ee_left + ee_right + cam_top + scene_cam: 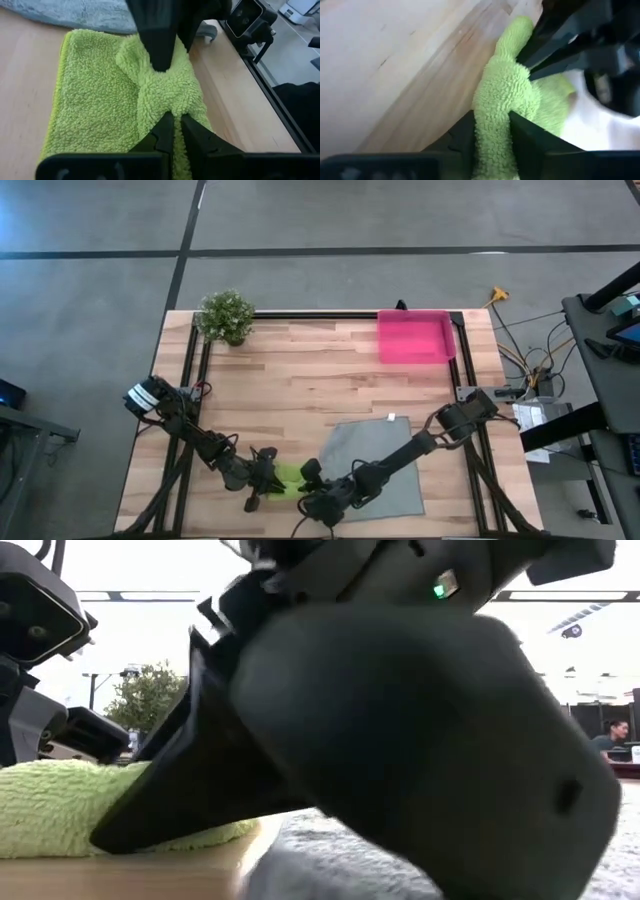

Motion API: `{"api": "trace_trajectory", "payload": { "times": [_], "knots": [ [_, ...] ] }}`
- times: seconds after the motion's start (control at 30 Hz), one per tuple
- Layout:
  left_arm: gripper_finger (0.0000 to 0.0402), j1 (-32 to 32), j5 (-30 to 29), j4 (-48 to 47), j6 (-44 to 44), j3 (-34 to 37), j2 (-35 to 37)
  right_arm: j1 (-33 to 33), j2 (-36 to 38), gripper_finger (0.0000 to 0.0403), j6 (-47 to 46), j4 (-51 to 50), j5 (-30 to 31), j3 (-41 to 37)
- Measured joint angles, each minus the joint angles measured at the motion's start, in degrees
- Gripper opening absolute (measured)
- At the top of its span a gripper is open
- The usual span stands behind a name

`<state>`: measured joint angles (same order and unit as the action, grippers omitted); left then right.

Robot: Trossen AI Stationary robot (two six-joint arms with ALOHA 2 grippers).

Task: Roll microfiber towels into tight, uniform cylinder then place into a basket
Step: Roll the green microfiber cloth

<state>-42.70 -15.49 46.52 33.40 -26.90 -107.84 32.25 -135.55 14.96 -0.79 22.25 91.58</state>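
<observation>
The lime green towel lies partly rolled at the table's near edge, a thick twisted ridge running along its flat part. My left gripper is shut at one end of the ridge. My right gripper is closing on the other end. The two grippers face each other over the towel, left and right. The grey towel lies flat on the table under my right arm, its small white tag at the far edge. The pink basket stands at the far right. My left gripper pinches a bunch of the green towel's ridge at its fingertips, slanting down from the table's left. The towel stays on the table, the ridge twisted between the two grippers. My right gripper has the rolled ridge between its two fingers, slanting down from the table's right and lying along the roll. The roll bulges above the fingers and rests on the table.
A small potted plant stands at the far left corner. Black frame rails run along the table's left and right sides. Bare wood lies between the towels and the basket.
</observation>
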Motion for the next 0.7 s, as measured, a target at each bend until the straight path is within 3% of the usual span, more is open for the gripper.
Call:
{"api": "trace_trajectory", "payload": {
  "times": [0.17, 0.37, 0.5, 0.7],
  "knots": [
    [0.0015, 0.0, 0.21, 0.0, -1.27, 0.05, 0.07, -2.33, 0.18, 0.0022, -12.17, -0.01, -8.69, 0.02],
    [0.0025, 0.02, 1.71, -0.11, -1.44, 0.16, 0.5, -5.57, 0.24, 0.0017, -27.16, 0.14, -19.92, 0.06],
    [0.0026, -0.04, 4.02, -0.28, -7.37, 0.23, 2.18, -7.67, -0.8, 0.0015, -35.87, 0.78, -29.17, 0.15],
    [0.0027, -0.15, 5.42, -6.22, -14.91, 2.27, 9.43, -7.89, -1.59, 0.0014, -37.94, 1.95, -30.59, -0.18]
  ]
}}
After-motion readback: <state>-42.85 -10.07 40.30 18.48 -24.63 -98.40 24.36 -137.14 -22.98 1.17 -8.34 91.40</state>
